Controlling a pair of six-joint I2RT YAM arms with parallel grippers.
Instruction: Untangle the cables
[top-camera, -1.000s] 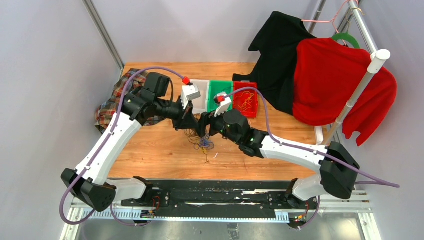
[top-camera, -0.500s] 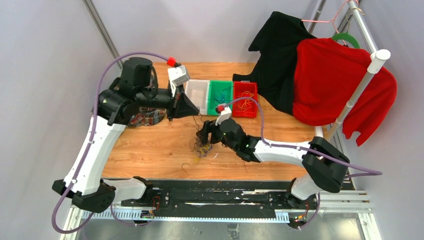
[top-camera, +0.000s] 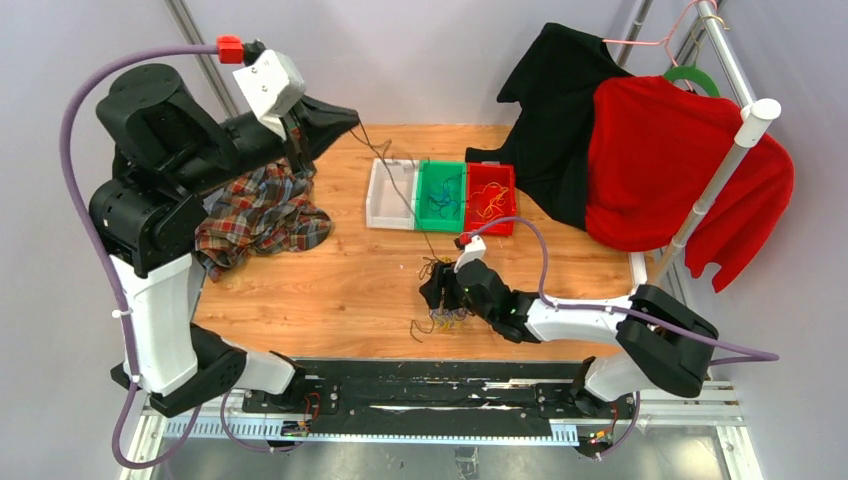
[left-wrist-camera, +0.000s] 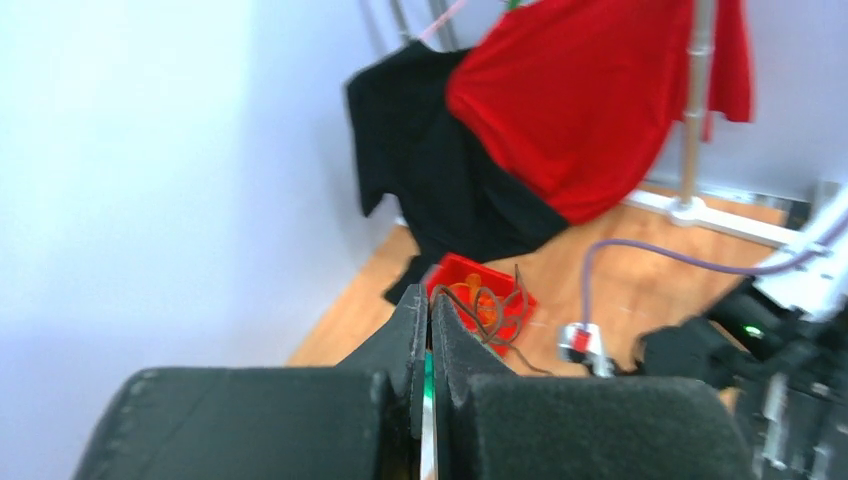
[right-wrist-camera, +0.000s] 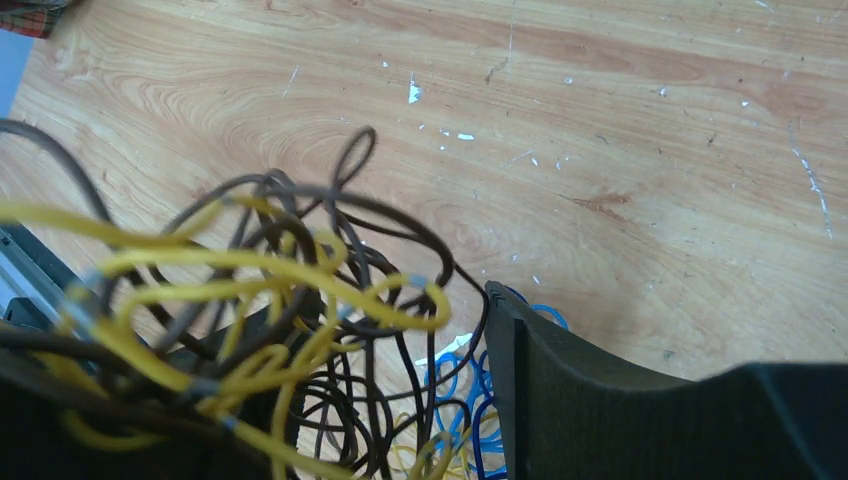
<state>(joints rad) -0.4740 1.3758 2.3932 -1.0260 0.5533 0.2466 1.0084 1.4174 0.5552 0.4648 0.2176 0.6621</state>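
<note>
At lower centre of the top view, the cables (top-camera: 443, 320) lie bunched on the table (top-camera: 320, 290), between the parted jaws of the right gripper (top-camera: 434, 292). One dark strand (top-camera: 398, 192) runs straight up-left to the left gripper (top-camera: 353, 119), raised high and clenched on it.

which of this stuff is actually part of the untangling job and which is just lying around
Part of the job:
cable tangle, inside the right hand
dark cable, pulled up by the left hand
clear bin, green bin, red bin, probably for sorted cables

Just lying about:
plaid cloth
black garment
red garment
</note>
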